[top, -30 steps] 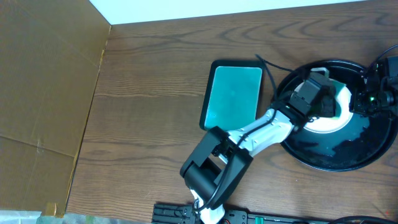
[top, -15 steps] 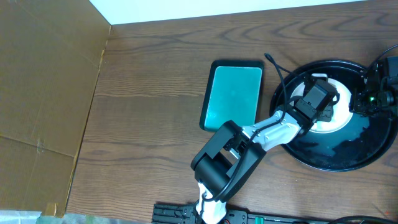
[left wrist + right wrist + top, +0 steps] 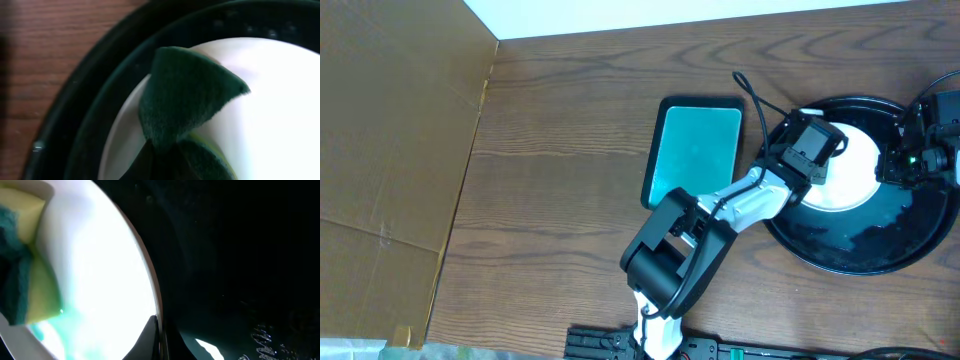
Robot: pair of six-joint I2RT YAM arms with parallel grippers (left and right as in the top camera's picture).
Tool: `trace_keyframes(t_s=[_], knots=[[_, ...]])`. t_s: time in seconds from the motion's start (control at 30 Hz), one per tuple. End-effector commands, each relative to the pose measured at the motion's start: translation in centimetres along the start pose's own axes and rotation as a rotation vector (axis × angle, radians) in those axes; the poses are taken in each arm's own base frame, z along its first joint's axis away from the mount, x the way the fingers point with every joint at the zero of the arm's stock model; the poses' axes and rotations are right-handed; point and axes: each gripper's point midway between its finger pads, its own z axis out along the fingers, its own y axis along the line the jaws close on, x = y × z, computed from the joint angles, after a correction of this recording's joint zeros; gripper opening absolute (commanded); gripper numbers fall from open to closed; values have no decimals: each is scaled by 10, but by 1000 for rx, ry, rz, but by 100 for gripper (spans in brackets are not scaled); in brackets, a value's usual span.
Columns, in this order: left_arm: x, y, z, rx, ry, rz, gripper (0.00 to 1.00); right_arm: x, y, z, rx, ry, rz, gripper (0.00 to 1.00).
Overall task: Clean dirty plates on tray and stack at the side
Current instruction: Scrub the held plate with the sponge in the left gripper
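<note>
Wooden table (image 3: 570, 150), brown cardboard (image 3: 390, 130) across the left side. Black tray (image 3: 840, 255) sits at the right with a white plate (image 3: 855, 170) on its far half. Only one plate can be made out.

Left gripper (image 3: 815, 158) is over the plate's left edge, jaws pinched shut on a folded green sponge (image 3: 185, 100) pressed flat to the plate, so this looks like the wiping step. Right gripper (image 3: 905, 165) is at the plate's right rim, jaws apparently closed on it (likely steadying the plate against the scrub). A teal smear (image 3: 65, 330) shows on the plate near the sponge.

A teal dish (image 3: 698, 155) lies just left of the tray. A black cable (image 3: 755, 100) loops between them and could snag a leftward move.
</note>
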Motion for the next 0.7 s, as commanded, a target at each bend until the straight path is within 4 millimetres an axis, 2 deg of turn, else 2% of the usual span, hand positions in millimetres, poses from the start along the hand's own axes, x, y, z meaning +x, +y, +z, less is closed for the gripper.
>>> trace_keyframes(t_s=[0.0,0.13,0.2,0.33,0.4,0.5,0.67], knots=[[-4,58,8,-179,-4,33,7,0,-5,5,25,12,5,1],[-28,50,-11,-133,-61,9,7,0,-5,5,28,10,5,1],[-41,36,-21,-49,-87,-6,7,-1,-6,5,30,9,5,1],[-57,-11,-42,224,-110,-26,7,-1,-6,5,32,9,6,1],[-55,-34,-48,363,-84,-41,7,-1,-6,5,32,9,6,1],[-41,-61,-51,514,-20,-27,7,-1,-6,5,32,8,5,1],[-24,-70,-36,546,29,-17,7,-2,-6,5,33,4,4,1]])
